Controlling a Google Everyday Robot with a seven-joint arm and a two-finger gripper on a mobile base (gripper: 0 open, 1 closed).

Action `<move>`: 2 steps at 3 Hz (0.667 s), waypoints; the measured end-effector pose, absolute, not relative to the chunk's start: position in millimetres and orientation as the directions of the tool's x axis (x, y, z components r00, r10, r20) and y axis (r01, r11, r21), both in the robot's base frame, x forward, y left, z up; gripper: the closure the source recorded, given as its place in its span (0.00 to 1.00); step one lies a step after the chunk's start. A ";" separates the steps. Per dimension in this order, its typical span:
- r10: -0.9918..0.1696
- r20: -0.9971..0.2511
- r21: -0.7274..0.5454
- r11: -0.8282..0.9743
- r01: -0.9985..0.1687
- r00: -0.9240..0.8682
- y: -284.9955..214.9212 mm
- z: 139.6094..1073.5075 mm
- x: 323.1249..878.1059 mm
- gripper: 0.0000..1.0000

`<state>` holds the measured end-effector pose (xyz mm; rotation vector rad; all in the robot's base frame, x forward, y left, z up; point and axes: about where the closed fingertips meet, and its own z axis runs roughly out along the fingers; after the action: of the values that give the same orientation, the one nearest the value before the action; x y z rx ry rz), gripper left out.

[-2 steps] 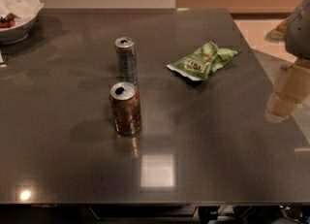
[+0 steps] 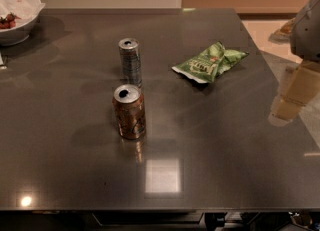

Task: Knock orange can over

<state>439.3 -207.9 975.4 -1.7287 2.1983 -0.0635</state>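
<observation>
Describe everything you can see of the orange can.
The orange can stands upright near the middle of the dark table. Its body looks like shiny orange-copper metal with dark markings; the silver top has an open pull-tab hole. It rests on its base, nothing holding it. The slimmer silver can stands just behind it. The gripper is well away at the table's right edge, not touching it.
</observation>
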 end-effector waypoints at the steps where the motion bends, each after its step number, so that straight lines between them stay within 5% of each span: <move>1: -0.935 -0.317 -0.198 0.230 -0.953 -0.160 -188.4 962.5 442.0 0.00; 2: -0.895 -0.434 -0.148 0.186 -0.971 -0.105 -151.5 949.2 440.9 0.00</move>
<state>440.9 -151.5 949.2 -1.7486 2.0426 0.2425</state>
